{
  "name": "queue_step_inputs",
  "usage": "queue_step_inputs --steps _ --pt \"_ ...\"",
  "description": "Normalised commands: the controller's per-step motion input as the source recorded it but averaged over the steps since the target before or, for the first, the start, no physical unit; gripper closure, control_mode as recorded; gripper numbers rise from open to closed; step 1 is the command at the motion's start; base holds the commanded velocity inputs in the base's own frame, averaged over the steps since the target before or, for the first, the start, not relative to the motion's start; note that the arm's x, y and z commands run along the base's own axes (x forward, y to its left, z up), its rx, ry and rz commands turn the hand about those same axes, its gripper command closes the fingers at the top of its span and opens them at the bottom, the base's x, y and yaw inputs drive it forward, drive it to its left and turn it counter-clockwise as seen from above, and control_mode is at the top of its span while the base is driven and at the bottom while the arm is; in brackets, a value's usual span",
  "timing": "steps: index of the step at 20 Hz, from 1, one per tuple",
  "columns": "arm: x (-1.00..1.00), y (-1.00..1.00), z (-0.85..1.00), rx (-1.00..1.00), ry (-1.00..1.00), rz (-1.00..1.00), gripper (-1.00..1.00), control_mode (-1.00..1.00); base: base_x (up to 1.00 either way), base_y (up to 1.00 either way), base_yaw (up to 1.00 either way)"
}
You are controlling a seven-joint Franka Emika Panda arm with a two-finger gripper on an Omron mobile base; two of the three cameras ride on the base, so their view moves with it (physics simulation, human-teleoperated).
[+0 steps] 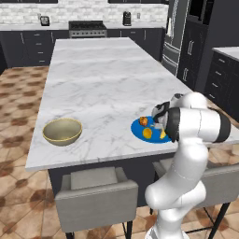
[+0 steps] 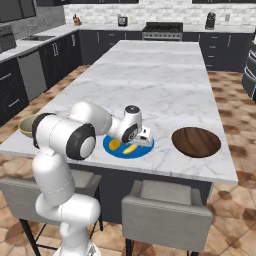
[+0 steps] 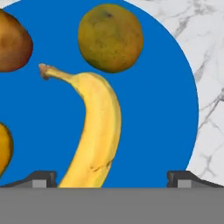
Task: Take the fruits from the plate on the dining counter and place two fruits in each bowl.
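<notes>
Dark kitchen with tiled floor and grey stools

At the top of the left base view a white brick backsplash (image 1: 93, 11) runs above dark cabinets (image 1: 28, 46) with light tops and a steel range (image 1: 87, 29). A tall dark fridge unit (image 1: 186, 42) fills the upper right. Terracotta patterned floor tiles (image 1: 16, 107) spread at left. Two grey upholstered stools (image 1: 95, 198) stand along the bottom edge.

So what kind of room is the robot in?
It looks like a kitchen: a stove stands against the back wall, dark cabinets line it, and a marble dining counter holds fruit on a plate.
</notes>
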Motion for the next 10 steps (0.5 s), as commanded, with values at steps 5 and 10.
queue_step_inputs --steps 5,10 --pt "0.12 0.0 -0.24 0.0 0.0 0.0 -1.0 -1.0 0.0 0.0 0.0" --pt "0.16 0.0 -0.26 0.0 0.0 0.0 -1.0 -1.0 0.0 0.0 0.0"
